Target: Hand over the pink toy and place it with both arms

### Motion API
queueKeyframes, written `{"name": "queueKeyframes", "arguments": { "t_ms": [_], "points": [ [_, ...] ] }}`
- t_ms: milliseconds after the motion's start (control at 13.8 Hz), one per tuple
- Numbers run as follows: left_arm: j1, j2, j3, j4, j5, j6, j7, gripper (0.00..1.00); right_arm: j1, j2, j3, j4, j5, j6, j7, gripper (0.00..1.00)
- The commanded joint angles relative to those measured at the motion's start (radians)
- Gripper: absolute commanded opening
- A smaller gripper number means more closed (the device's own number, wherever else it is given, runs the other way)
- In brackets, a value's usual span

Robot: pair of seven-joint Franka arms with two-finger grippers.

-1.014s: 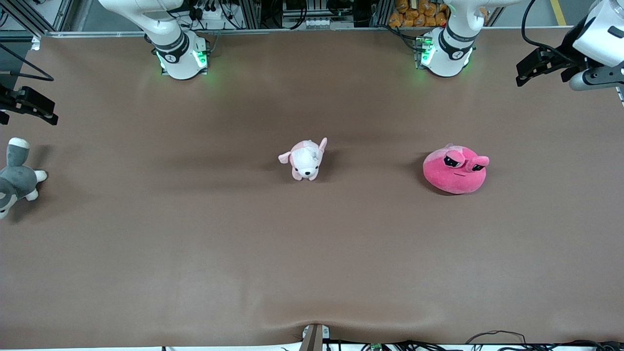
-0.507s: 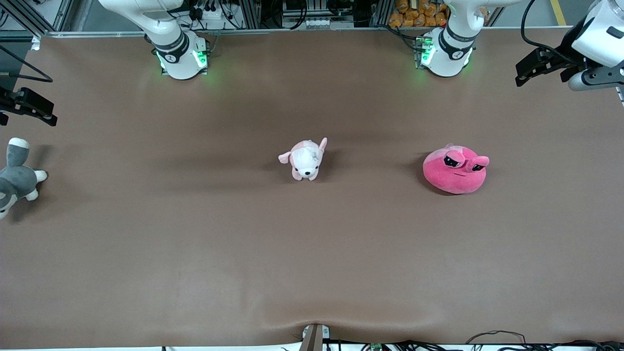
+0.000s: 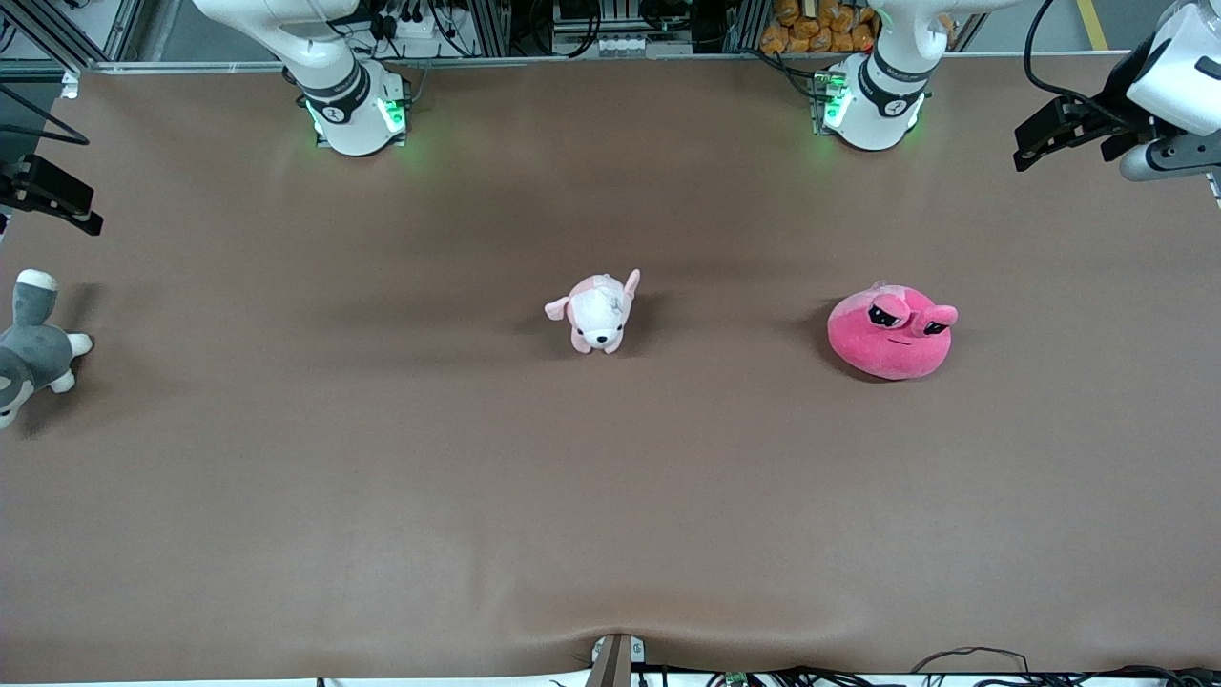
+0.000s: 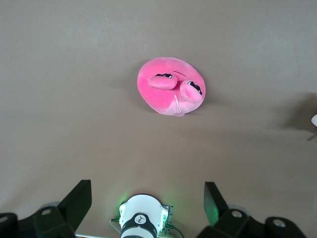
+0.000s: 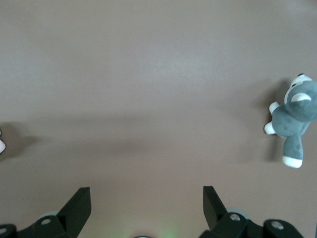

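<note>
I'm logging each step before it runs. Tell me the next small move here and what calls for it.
Probably bring the left gripper down over the pink toy with its jaws open. The toy sits untouched on the table toward the left arm's end; that gripper is open, high up, with the toy in its wrist view. The right gripper, also open, waits near the husky plush.

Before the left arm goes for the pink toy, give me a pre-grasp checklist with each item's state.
1. Pink toy lying free on the table, nothing touching it: ok.
2. Left pincer open, fingers spread wide: ok.
3. Left pincer over the toy: not ok; it hangs high at the left arm's end of the table.
4. Right pincer open for the handover: ok; that arm waits above the table's right-arm end.
5. Puppy plush and husky plush apart from the toy: ok.
</note>
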State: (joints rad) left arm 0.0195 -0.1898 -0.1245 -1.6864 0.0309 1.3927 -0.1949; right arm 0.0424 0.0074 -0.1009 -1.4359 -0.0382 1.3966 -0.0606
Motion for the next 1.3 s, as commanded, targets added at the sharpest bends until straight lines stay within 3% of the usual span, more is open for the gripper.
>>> {"name": "queueKeyframes", "arguments": {
  "t_ms": [0,796,1231],
  "points": [
    [0.01,-0.01,-0.009,-0.015,0.006,0.002,-0.009,1.0,-0.045,0.002,0.012,-0.012,0.037,-0.036,0.002,1.0],
    [0.011,0.024,-0.009,-0.006,0.004,0.002,-0.017,1.0,-0.042,0.002,0.015,0.008,0.035,-0.051,-0.005,1.0],
    [0.011,0.048,-0.009,-0.033,0.006,0.009,-0.136,1.0,-0.05,0.002,0.013,0.006,0.037,-0.077,0.001,1.0]
  ]
}}
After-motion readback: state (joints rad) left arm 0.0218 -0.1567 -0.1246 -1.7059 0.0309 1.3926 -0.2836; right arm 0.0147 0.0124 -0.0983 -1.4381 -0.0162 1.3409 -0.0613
